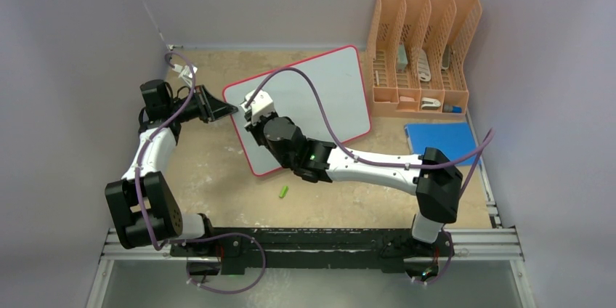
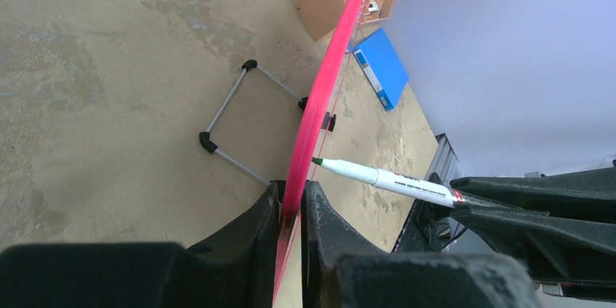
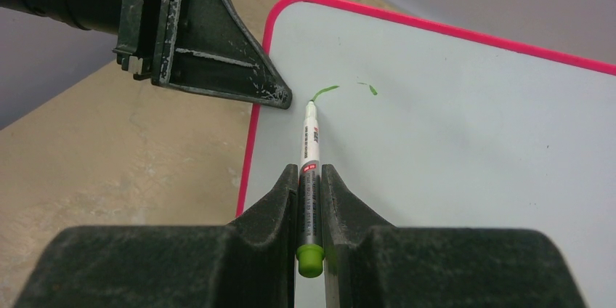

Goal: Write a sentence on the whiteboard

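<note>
While left fingers (image 2: 267, 222) pinch whiteboard (image 3: 450, 148) rim, right fingers (image 3: 283, 203) clamp marker (image 3: 310, 141) (tip on board, at short green stroke (image 3: 325, 91)).

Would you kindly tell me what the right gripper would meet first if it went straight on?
Probably the whiteboard: the marker in the right gripper has its tip at it, by a green stroke. The left gripper sits just aside.

The whiteboard (image 3: 465, 141) is smooth, faintly glossy, rimmed in pink plastic. The desk (image 2: 109, 104) looks mottled and rough. The jaws are scuffed matt black plastic, the marker (image 3: 310, 141) glossy.
</note>
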You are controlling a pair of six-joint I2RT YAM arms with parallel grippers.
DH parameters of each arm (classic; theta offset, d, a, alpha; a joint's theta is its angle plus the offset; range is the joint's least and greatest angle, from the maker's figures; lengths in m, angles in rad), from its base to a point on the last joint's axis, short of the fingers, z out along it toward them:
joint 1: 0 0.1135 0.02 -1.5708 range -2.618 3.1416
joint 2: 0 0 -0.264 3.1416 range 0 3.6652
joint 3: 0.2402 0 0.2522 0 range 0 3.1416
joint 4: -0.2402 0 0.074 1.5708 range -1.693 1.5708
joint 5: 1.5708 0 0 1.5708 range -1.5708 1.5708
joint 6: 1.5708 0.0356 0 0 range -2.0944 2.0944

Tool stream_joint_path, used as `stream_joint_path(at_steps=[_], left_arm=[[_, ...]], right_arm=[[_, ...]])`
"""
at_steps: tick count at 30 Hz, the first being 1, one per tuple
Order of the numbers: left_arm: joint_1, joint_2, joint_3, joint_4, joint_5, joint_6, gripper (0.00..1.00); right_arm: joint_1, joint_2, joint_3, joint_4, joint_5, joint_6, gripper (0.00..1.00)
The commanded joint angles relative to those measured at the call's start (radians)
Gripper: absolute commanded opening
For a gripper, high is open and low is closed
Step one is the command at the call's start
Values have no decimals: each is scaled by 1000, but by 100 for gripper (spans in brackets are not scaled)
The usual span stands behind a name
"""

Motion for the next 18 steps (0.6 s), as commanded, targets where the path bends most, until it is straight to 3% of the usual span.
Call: stream_joint_path(at_steps=[1, 18], left_arm=[[-29, -5, 14, -35, -39, 32, 0], [-28, -4, 15, -35, -40, 32, 0]], right_arm=[[4, 3, 39, 1, -3, -16, 0], [14, -17, 5, -45, -15, -7, 0]])
